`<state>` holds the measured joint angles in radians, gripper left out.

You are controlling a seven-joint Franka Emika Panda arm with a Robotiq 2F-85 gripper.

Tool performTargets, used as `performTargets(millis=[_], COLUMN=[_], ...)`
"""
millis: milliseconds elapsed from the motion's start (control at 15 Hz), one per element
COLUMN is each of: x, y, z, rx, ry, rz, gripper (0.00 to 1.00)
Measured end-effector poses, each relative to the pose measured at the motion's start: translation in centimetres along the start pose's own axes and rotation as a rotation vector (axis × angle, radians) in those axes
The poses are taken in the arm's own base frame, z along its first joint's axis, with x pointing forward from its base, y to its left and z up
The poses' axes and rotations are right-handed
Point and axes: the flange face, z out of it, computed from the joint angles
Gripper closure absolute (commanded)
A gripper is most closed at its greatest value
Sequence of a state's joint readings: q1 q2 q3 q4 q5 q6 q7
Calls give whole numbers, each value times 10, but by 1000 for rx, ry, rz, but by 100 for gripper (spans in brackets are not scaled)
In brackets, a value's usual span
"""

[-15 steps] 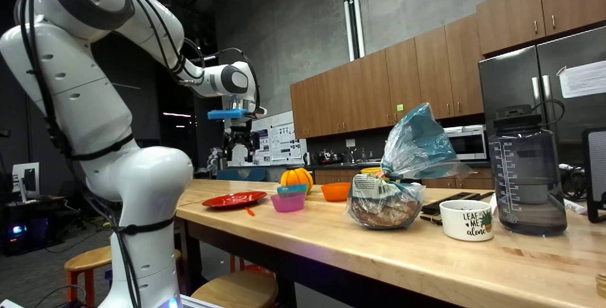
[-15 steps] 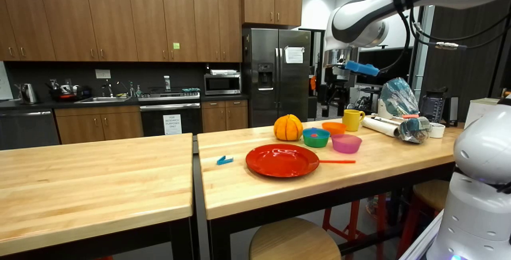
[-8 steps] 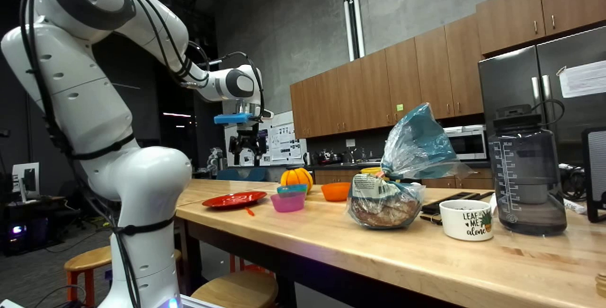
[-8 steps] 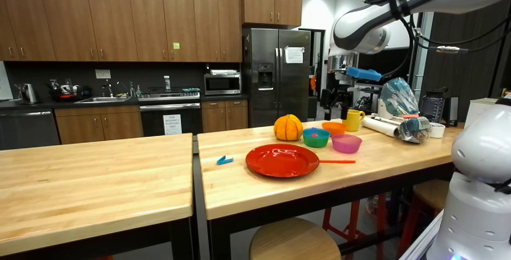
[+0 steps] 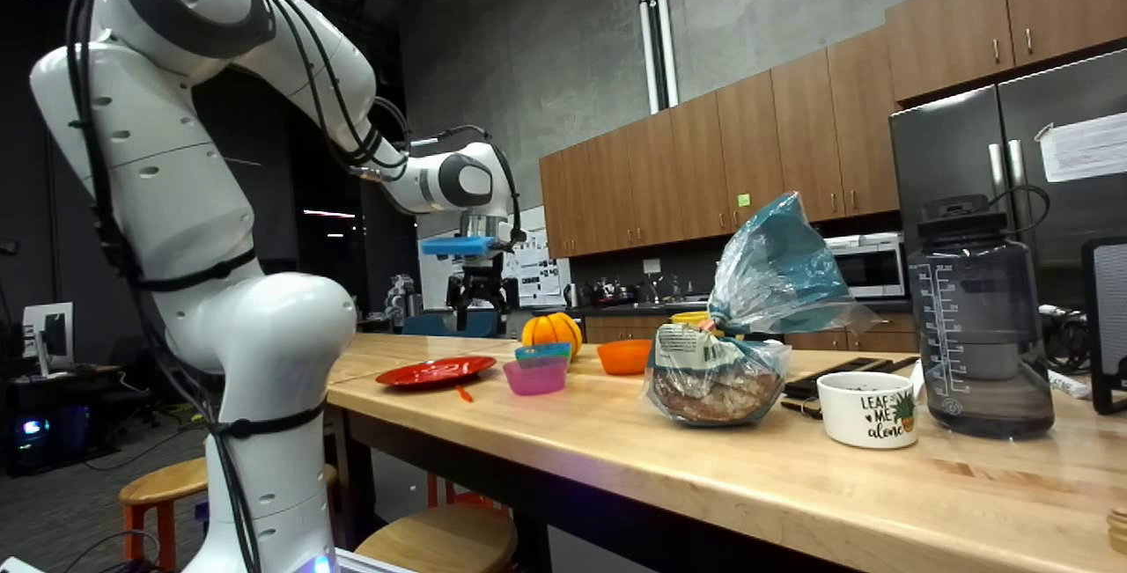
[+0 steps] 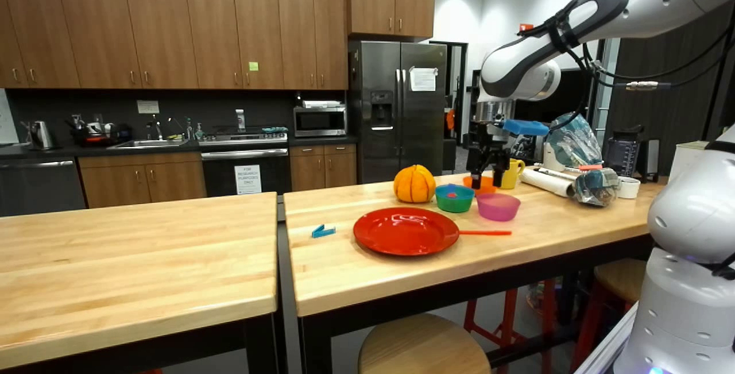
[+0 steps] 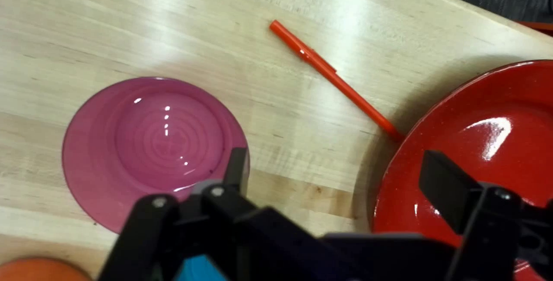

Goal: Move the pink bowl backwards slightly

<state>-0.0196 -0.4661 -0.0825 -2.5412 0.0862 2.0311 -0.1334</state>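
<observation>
Clearly, my gripper (image 7: 335, 171) has its fingers spread wide: in the wrist view they show in the lower part of the frame, with bare wood and the edge of the red plate (image 7: 458, 112) between them. The pink bowl (image 7: 168, 138) sits mouth-up at the left of that frame, and one fingertip (image 7: 236, 166) overlaps its lower right rim. In both exterior views the gripper hangs above the table (image 6: 327, 270), apart from the bowl.

Only the wrist view looks straight into the bowl and shows the clip on the red pen (image 7: 332, 76), which slants from upper middle to the plate's rim; I cannot tell whether its end goes underneath. Of the orange bowl (image 7: 41, 270) that view shows just a slice, lower left.

In an exterior view my fingers partly hide that orange bowl, the pink one stands right of centre, and a small blue piece (image 6: 323, 230) lies left of the plate. In an exterior view lettering reads clearly on the white pot (image 5: 867, 410), lower right, and the pink bowl stands before the teal bowl (image 5: 543, 350).
</observation>
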Motion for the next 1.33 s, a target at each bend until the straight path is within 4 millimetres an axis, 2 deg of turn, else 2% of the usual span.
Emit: performTargets(millis=[400,1267,1333], x=[4,14,15], y=[14,26,28], z=[18,44,47], rx=[3,-14,-15], ry=[25,60,58], rz=[-46,-41,-38], gripper=[0,0,25])
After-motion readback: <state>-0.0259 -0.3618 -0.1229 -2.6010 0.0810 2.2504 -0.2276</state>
